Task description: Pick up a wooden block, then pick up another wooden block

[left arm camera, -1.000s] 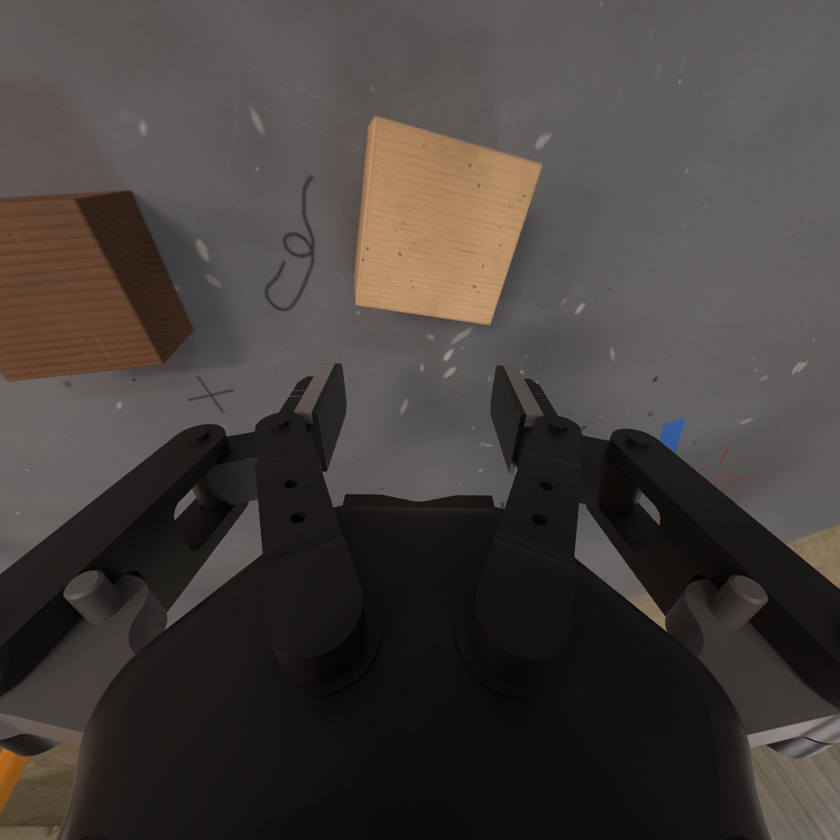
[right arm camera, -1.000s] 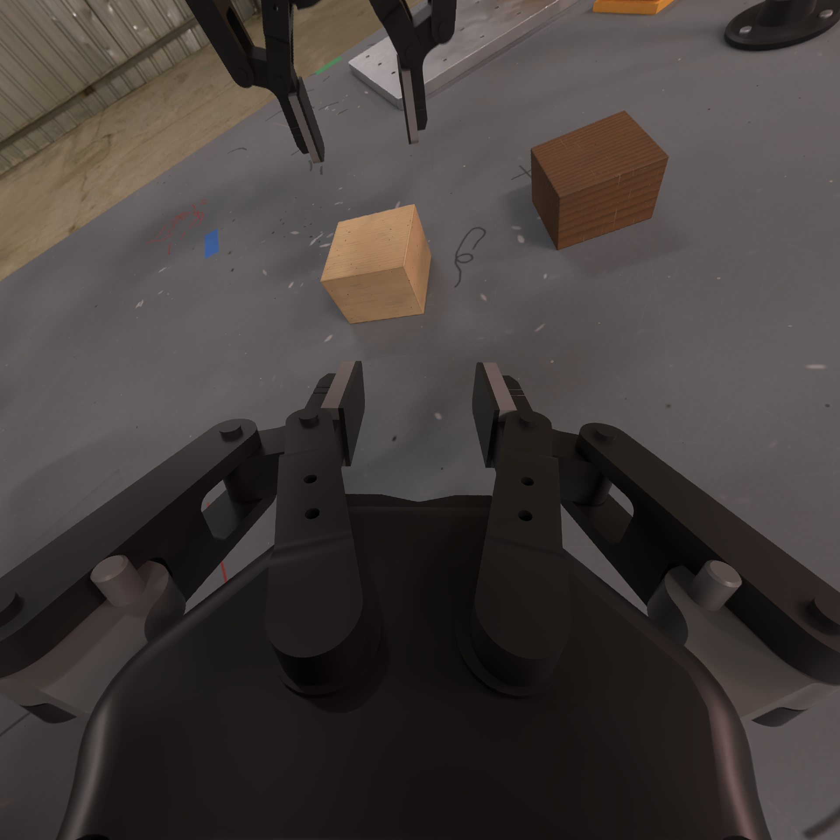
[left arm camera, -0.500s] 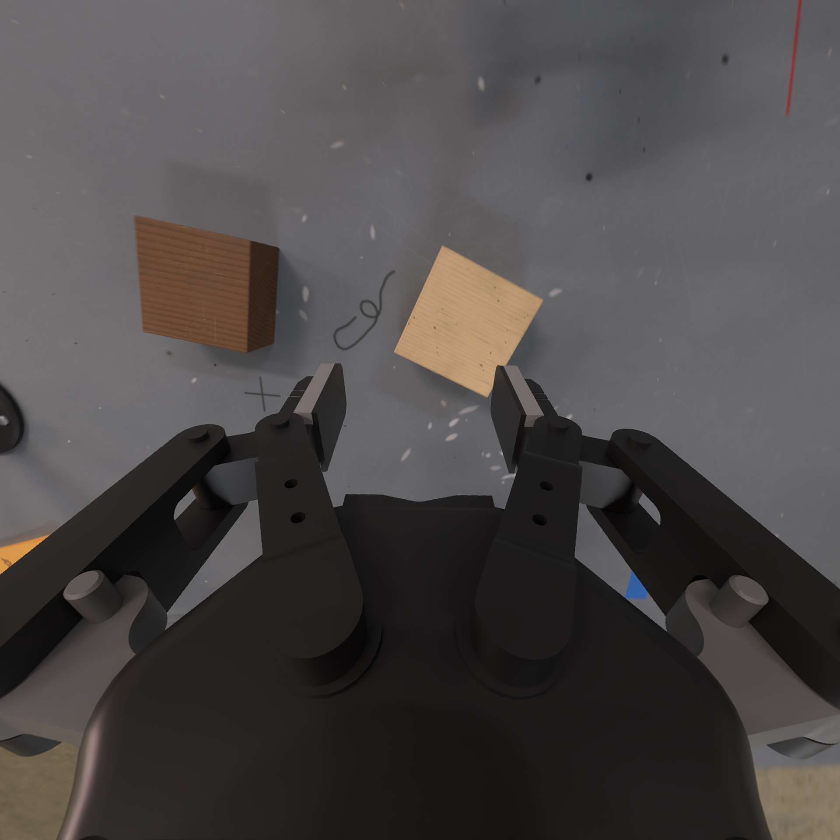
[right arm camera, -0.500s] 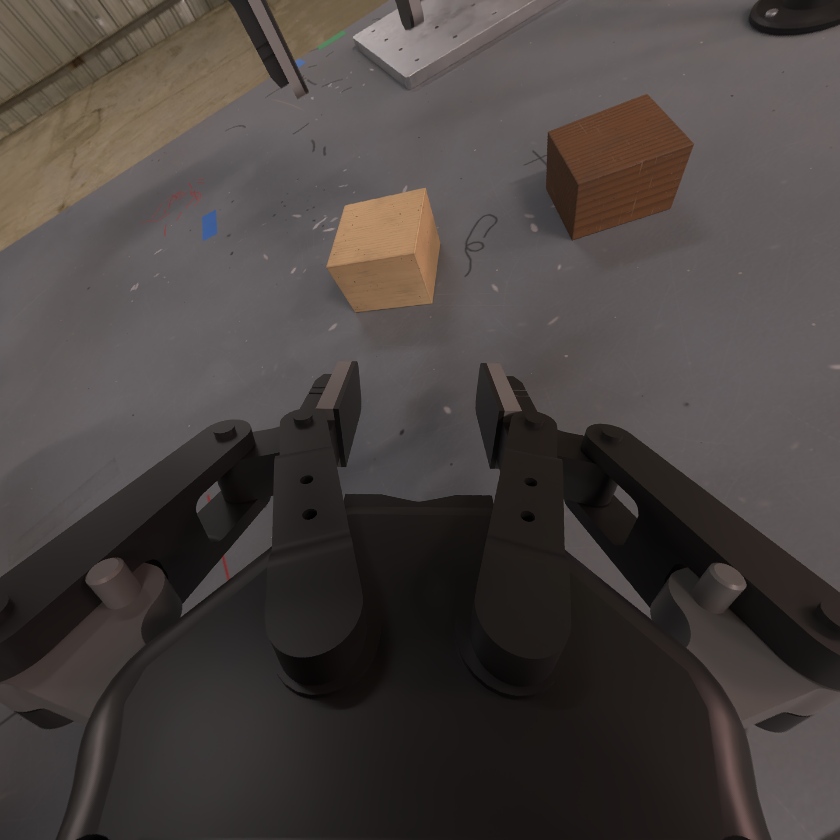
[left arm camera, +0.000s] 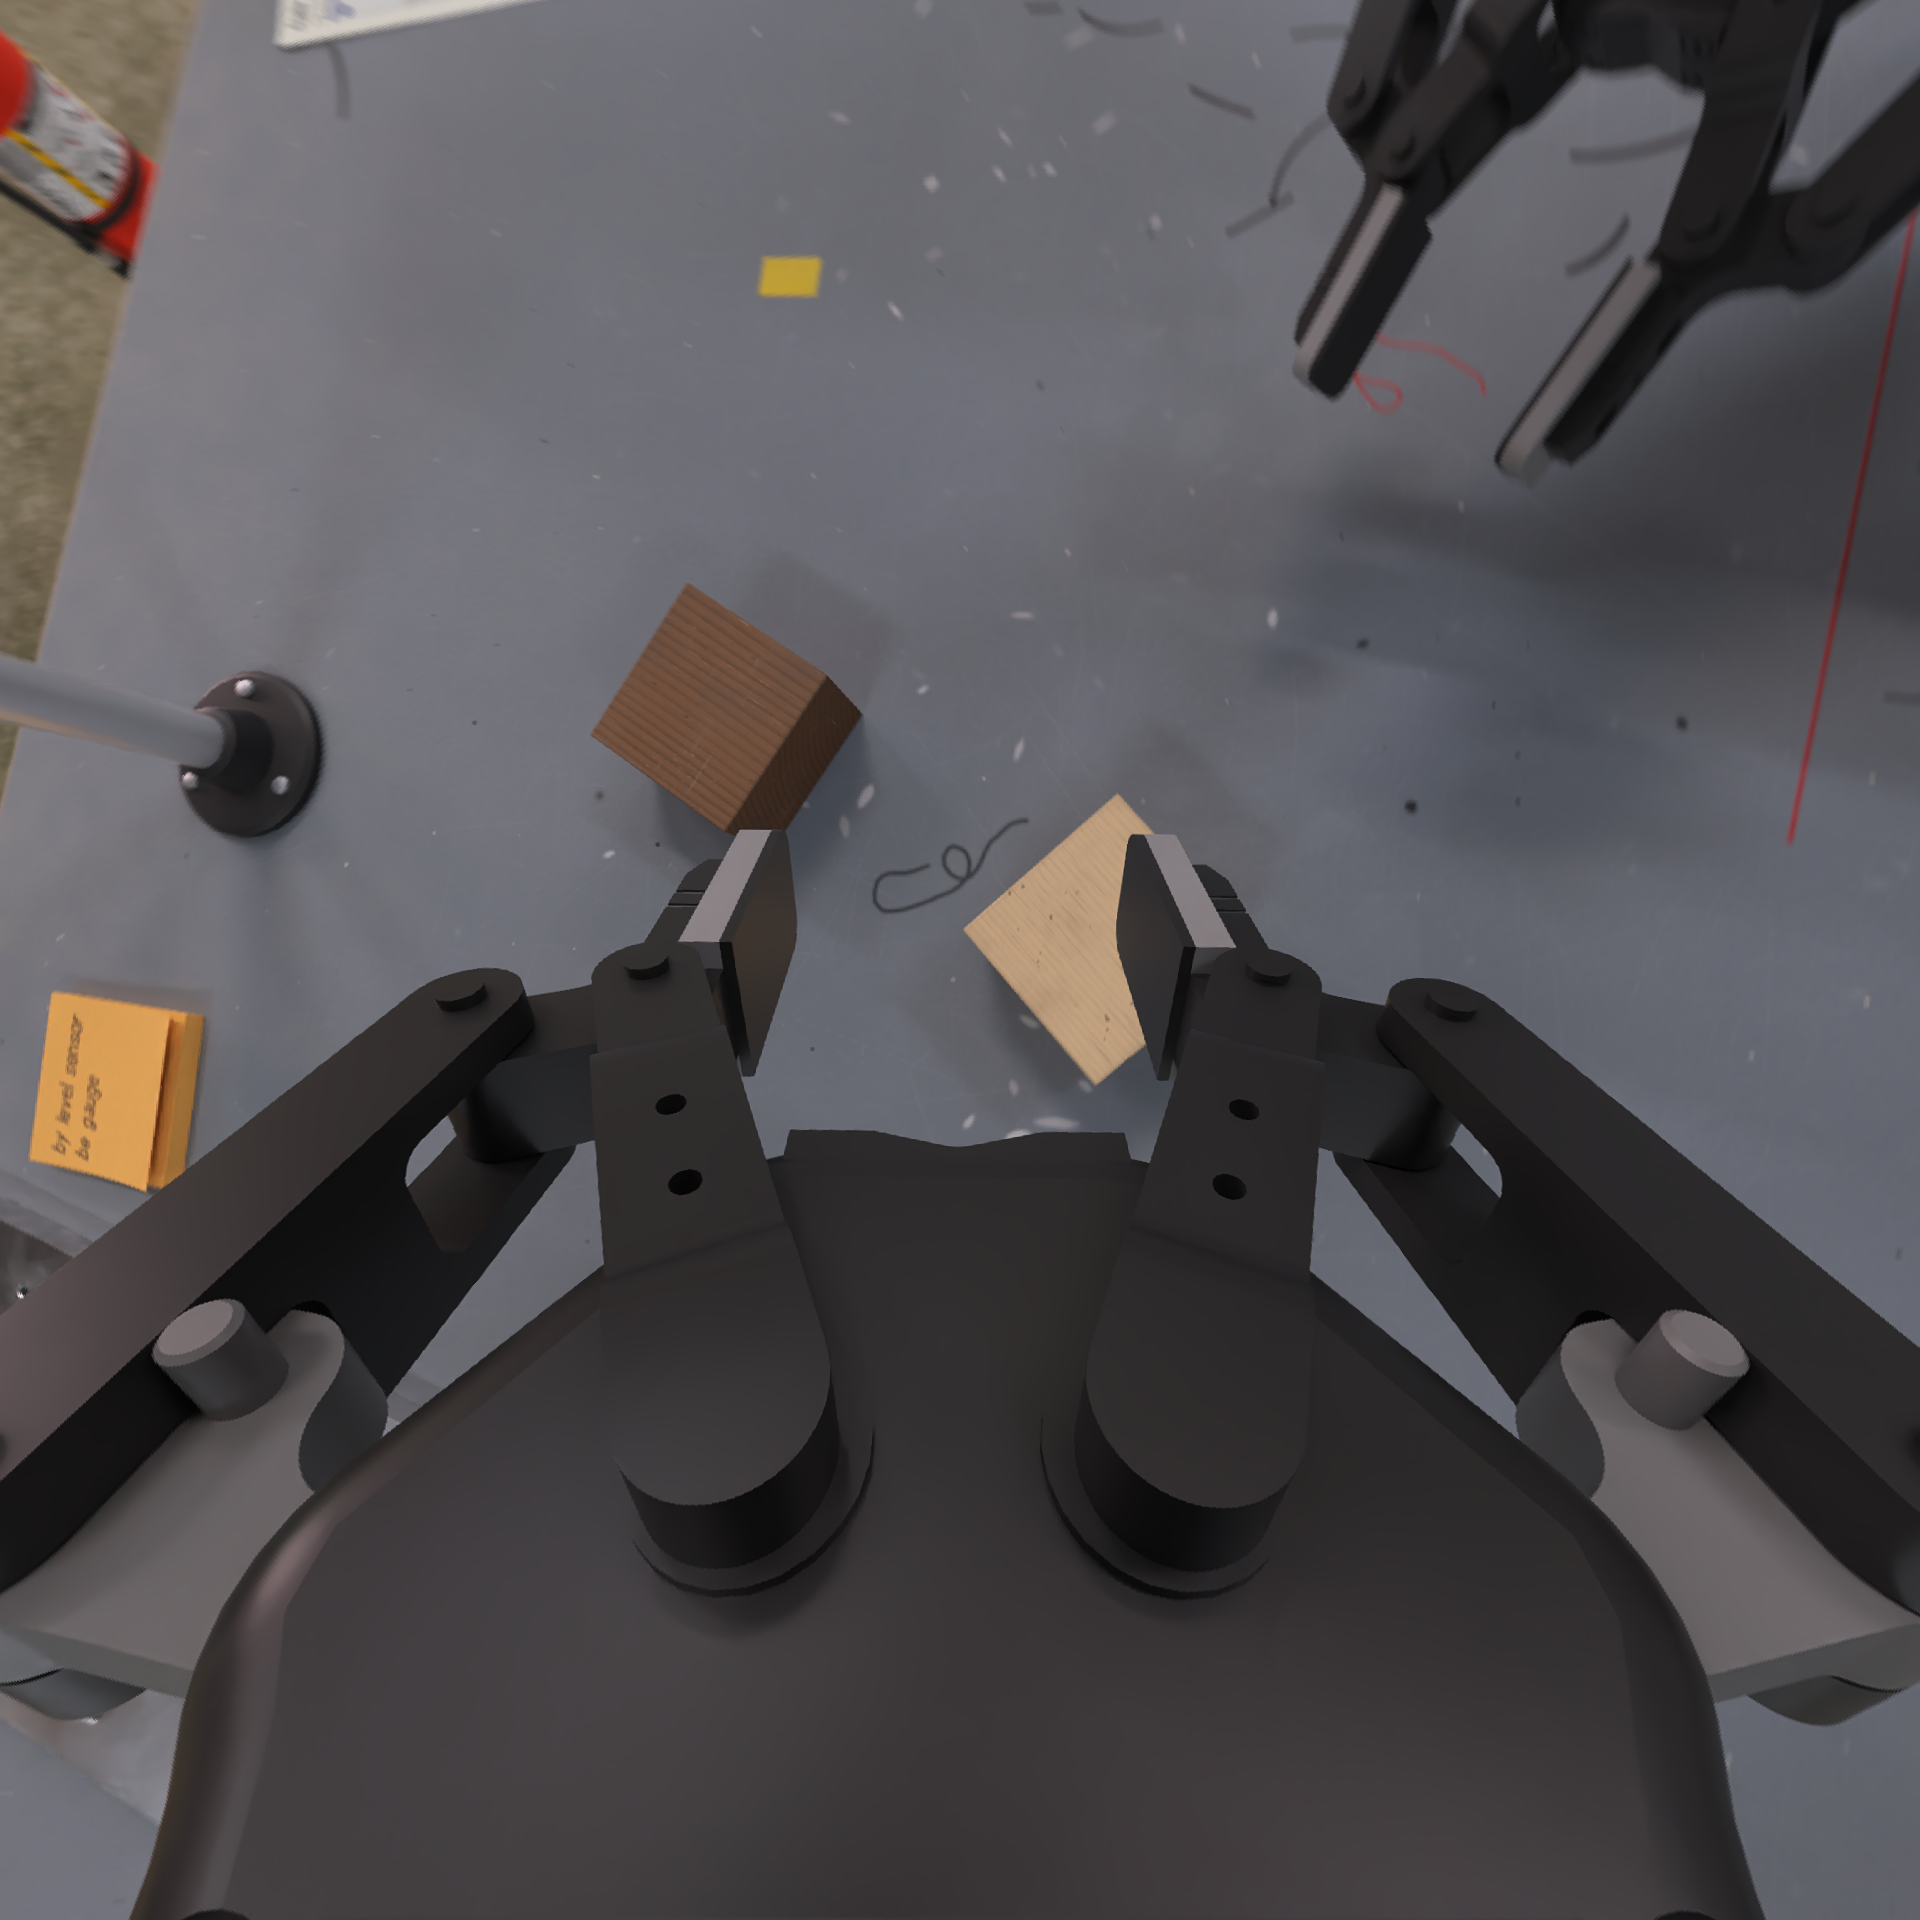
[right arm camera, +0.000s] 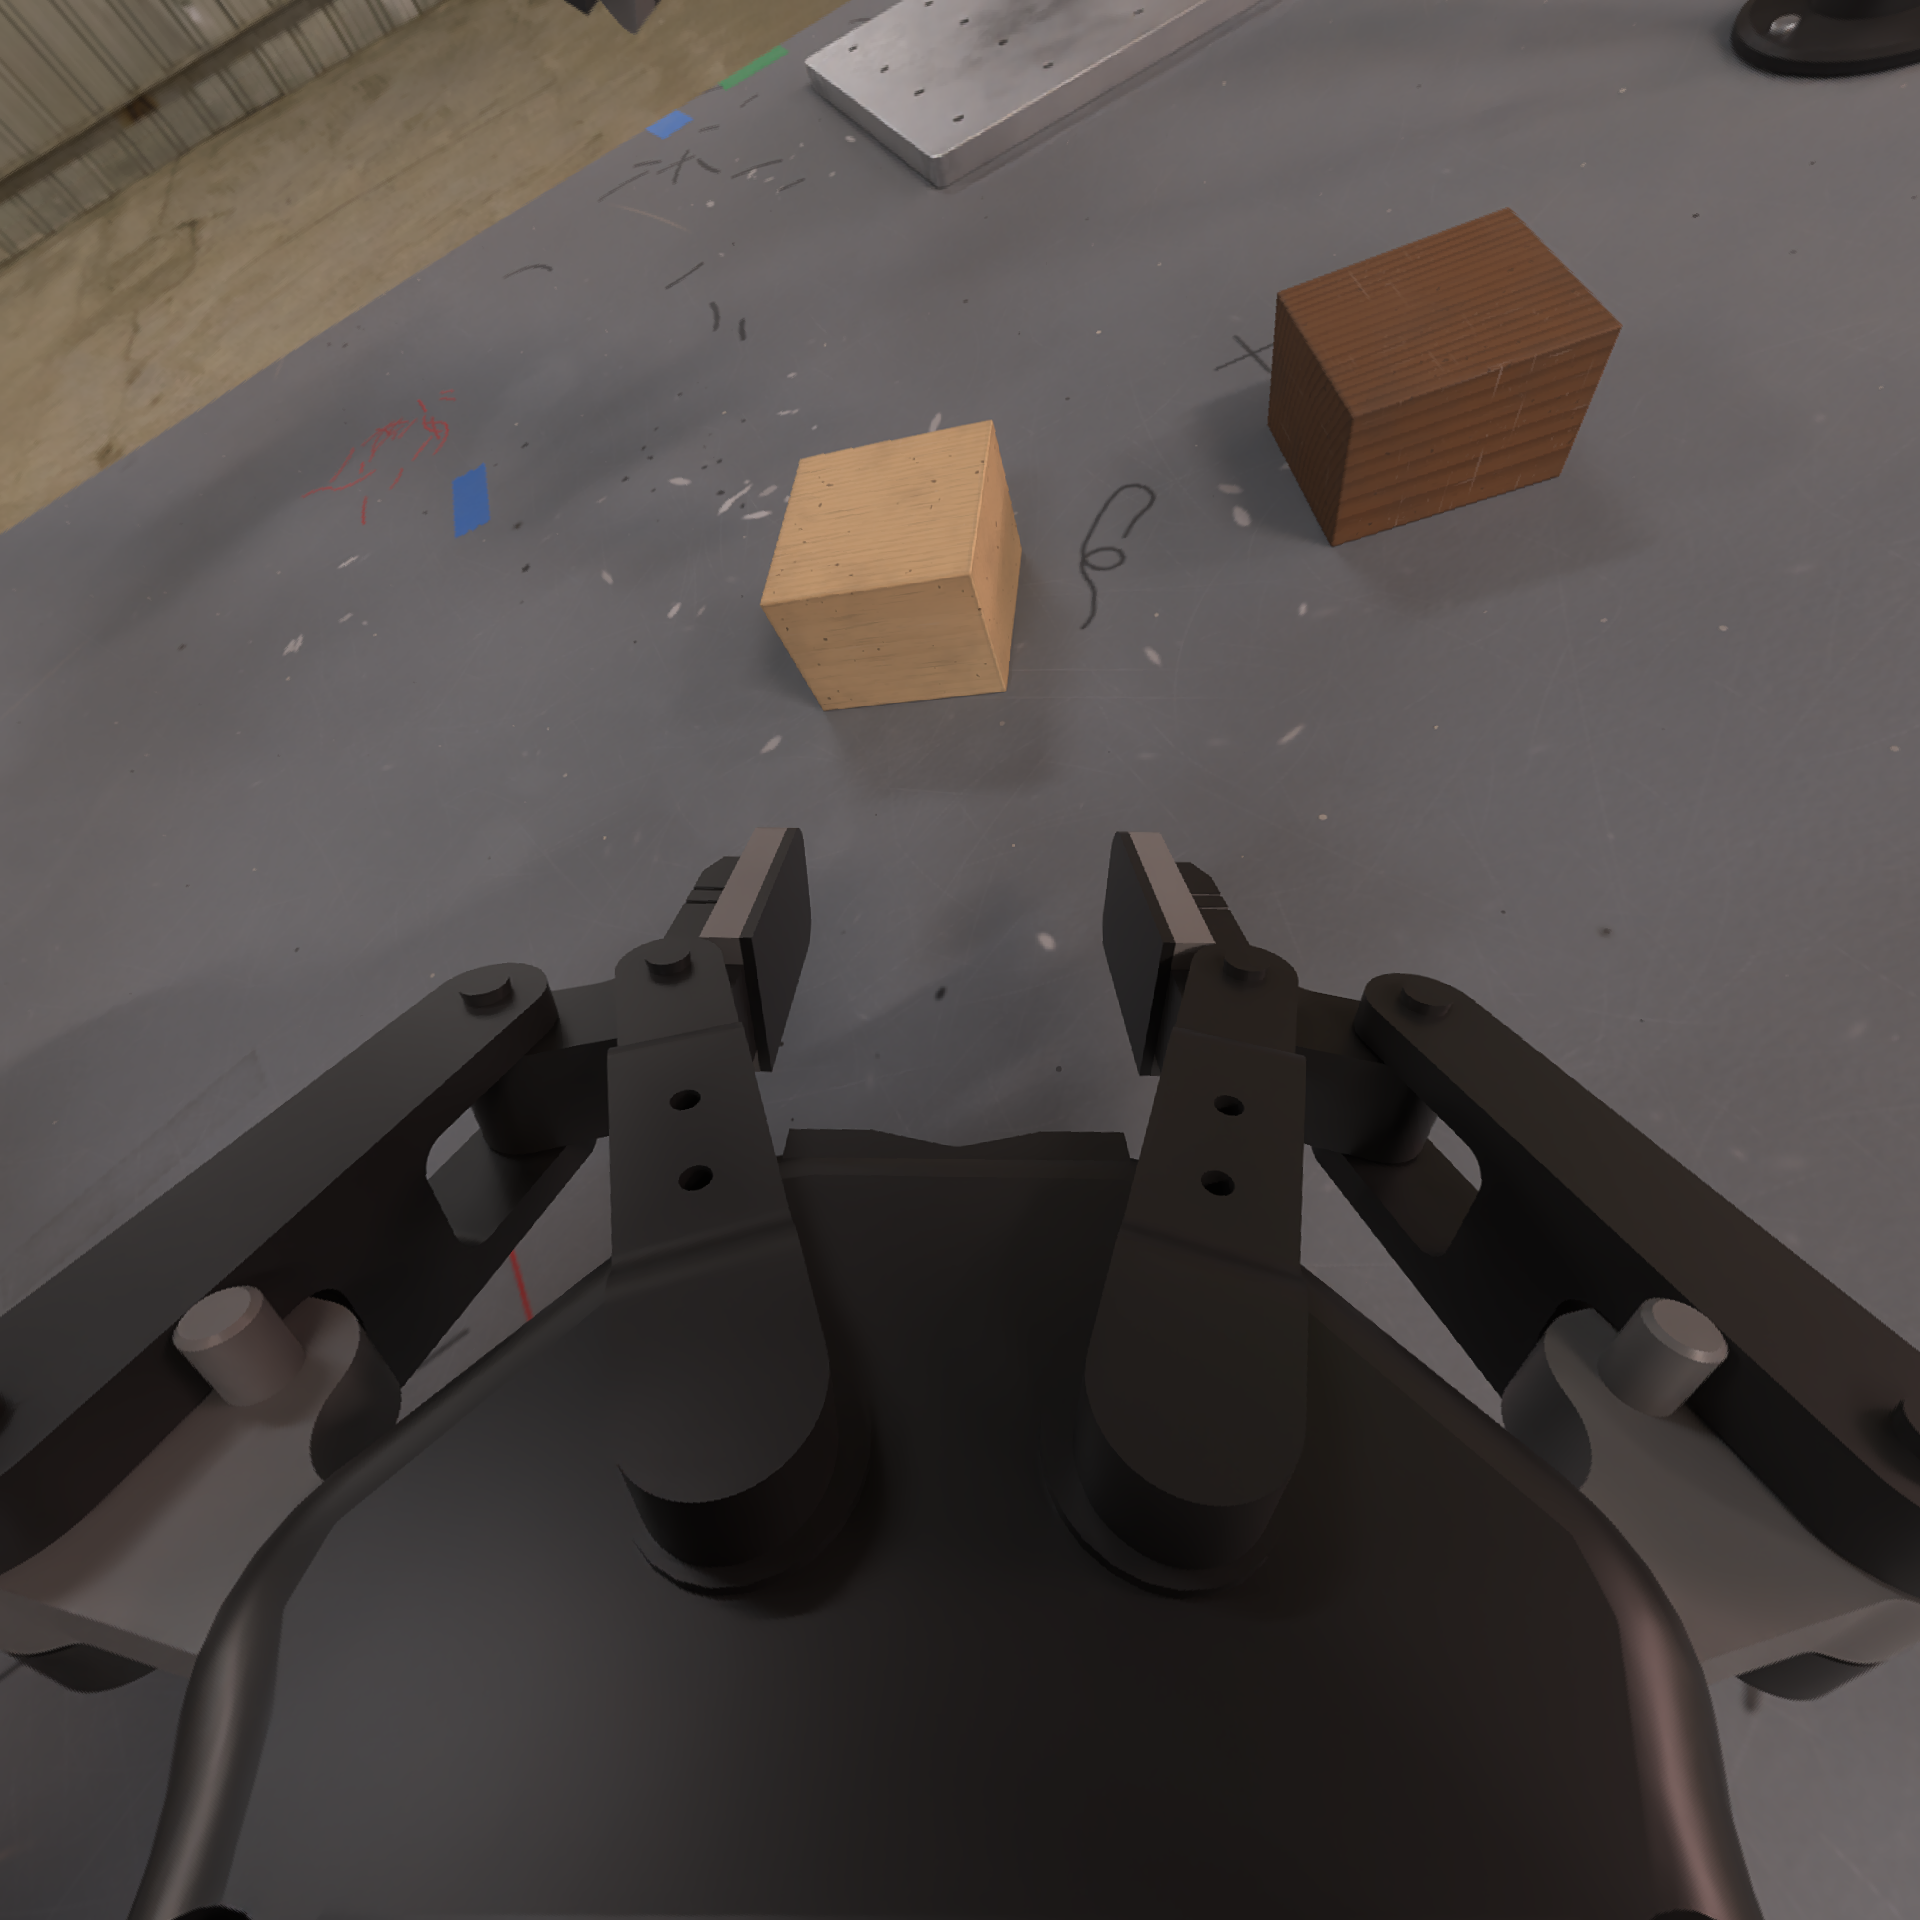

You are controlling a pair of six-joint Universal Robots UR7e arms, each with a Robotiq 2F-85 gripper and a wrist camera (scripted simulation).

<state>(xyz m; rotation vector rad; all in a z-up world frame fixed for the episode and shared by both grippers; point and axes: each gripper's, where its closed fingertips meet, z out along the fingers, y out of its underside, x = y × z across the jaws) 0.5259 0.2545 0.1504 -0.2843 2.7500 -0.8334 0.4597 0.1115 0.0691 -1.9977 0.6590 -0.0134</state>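
Observation:
A light wooden block (left arm camera: 1049,940) and a dark brown wooden block (left arm camera: 717,707) sit apart on the grey table (left arm camera: 1039,468). My left gripper (left arm camera: 951,862) is open and empty, high above them, looking straight down; its right finger partly hides the light block. My right gripper (right arm camera: 951,857) is open and empty, low over the table, short of the light block (right arm camera: 894,566). The dark block (right arm camera: 1439,374) lies farther to its right. The right gripper also shows in the left wrist view (left arm camera: 1423,416) at the upper right.
A black post base (left arm camera: 249,753) with a grey pole stands left of the dark block. An orange notepad (left arm camera: 109,1091) lies at the left edge. A metal plate (right arm camera: 1018,78) lies at the far side. The table edge and floor (right arm camera: 208,208) are at the upper left.
My left gripper has risen and turned, so both blocks look smaller and the right gripper has come into its view. My right gripper has moved a little closer to the light block.

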